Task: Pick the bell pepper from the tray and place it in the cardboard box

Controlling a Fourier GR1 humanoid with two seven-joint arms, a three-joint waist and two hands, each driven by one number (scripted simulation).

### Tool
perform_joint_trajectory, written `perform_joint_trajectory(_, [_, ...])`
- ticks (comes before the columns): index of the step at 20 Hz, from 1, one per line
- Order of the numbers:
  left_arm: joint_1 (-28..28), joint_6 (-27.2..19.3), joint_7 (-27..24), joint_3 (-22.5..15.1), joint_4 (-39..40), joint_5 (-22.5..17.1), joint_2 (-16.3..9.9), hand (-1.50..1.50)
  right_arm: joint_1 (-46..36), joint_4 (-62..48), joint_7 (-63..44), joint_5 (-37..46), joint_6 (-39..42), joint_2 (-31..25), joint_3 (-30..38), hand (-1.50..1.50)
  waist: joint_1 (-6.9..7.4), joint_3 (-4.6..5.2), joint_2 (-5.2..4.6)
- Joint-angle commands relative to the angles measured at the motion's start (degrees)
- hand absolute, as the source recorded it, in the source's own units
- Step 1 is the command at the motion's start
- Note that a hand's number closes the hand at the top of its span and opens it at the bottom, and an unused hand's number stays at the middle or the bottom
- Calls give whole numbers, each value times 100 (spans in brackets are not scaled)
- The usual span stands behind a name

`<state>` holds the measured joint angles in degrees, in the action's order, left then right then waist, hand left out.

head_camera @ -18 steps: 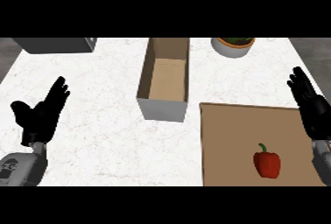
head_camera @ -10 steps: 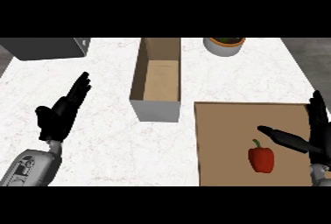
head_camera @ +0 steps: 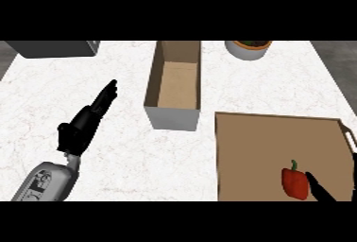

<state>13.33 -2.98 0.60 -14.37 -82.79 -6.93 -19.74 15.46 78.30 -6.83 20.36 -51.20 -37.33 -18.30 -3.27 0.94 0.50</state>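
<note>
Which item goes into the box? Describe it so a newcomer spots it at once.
Start at the brown tray on the white counter's right side, just right of the open cardboard box. Near the tray's lower right lies the bell pepper, beside the right robot hand. It is the tray's only item, red with a green stem.

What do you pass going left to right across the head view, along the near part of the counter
Left hand → cardboard box → tray → bell pepper → right hand, at the pepper's right side.

One bell pepper, one tray, one cardboard box, two hands.
</note>
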Motion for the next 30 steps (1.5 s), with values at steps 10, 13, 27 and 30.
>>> perform_joint_trajectory(10, [16, -44, 217, -297, -293, 159, 184, 0, 1293, 2470, -3047, 1859, 1148, -433, -821, -150, 197, 5, -44])
perform_joint_trajectory(13, [105, -33, 154, -270, -159, 238, 154, 0, 1282, 3369, -4111, 2188, 1851, -571, -822, -150, 219, -8, -67])
perform_joint_trajectory(27, [282, 113, 379, -151, -209, 246, 371, 0, -434, 4456, -7069, 3461, 4761, 966, -1146, -150, 384, -86, -68])
perform_joint_trajectory(30, [59, 76, 162, -233, -307, 378, 402, 0, -506, 4056, -7037, 3454, 4893, 1265, -1064, -150, 392, -87, -68])
